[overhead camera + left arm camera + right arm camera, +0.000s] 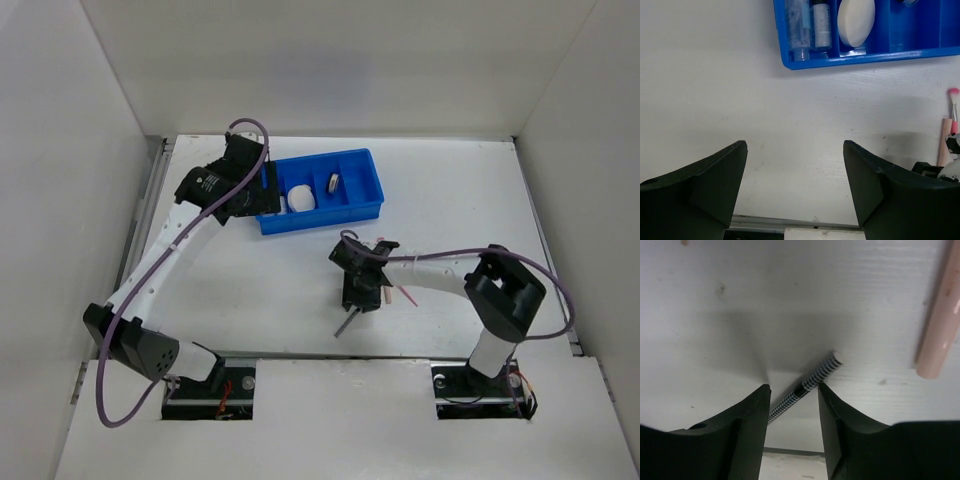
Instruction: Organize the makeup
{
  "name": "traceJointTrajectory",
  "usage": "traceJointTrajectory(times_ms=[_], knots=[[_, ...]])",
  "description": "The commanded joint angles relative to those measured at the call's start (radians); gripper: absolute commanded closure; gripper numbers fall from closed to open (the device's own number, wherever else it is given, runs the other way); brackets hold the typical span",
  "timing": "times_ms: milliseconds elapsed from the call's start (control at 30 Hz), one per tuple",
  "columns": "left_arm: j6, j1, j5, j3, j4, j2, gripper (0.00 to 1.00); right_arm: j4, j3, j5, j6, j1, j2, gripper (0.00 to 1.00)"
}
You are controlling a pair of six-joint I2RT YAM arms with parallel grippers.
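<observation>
My right gripper (794, 386) is open and low over the table, its jaws straddling the dark slim pencil (812, 379), which lies slantwise between them. In the top view the pencil's end (346, 323) sticks out below this gripper (360, 295). Pink thin tools (386, 292) lie just right of it, and one shows in the right wrist view (940, 315). My left gripper (795, 145) is open and empty, over bare table near the tray's left end. The two clear vials (810, 25) and the cream puff (856, 22) lie in the tray. The black jar (334, 182) is there too. The egg-shaped sponge is out of view.
The blue divided tray (372, 205) stands at the back centre of the white table. White walls close in the left, right and back sides. The table's front edge runs just below the pencil.
</observation>
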State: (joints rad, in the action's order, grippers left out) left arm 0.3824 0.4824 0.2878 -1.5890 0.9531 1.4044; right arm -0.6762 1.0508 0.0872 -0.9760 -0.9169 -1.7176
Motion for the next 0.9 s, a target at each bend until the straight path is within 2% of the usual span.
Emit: traceJointTrajectory(times_ms=[0, 133, 167, 300, 433, 600, 700, 867], knots=[[-0.039, 0.004, 0.030, 0.004, 0.016, -0.050, 0.26, 0.003, 0.063, 0.058, -0.041, -0.036, -0.072, 0.52], [-0.057, 0.004, 0.030, 0.004, 0.016, -0.059, 0.26, -0.022, 0.142, 0.095, -0.052, -0.036, -0.120, 0.70], [-0.068, 0.004, 0.030, 0.004, 0.016, -0.059, 0.26, -0.022, 0.158, 0.095, -0.052, -0.036, -0.131, 0.80], [-0.077, 0.004, 0.021, 0.004, 0.016, -0.079, 0.26, -0.094, 0.285, 0.166, -0.032, -0.036, -0.158, 0.97], [-0.077, 0.004, 0.021, 0.015, 0.016, -0.088, 0.26, -0.167, 0.441, 0.255, 0.045, -0.036, -0.128, 0.98], [-0.068, 0.004, 0.021, 0.050, 0.016, -0.097, 0.26, -0.186, 0.645, 0.319, 0.201, 0.108, -0.088, 0.98], [-0.059, 0.004, 0.011, 0.050, 0.016, -0.097, 0.26, -0.186, 0.770, 0.364, 0.351, 0.209, -0.148, 0.98], [-0.040, 0.004, 0.002, 0.041, 0.016, -0.097, 0.26, -0.247, 1.132, 0.448, 0.490, 0.329, -0.365, 0.98]])
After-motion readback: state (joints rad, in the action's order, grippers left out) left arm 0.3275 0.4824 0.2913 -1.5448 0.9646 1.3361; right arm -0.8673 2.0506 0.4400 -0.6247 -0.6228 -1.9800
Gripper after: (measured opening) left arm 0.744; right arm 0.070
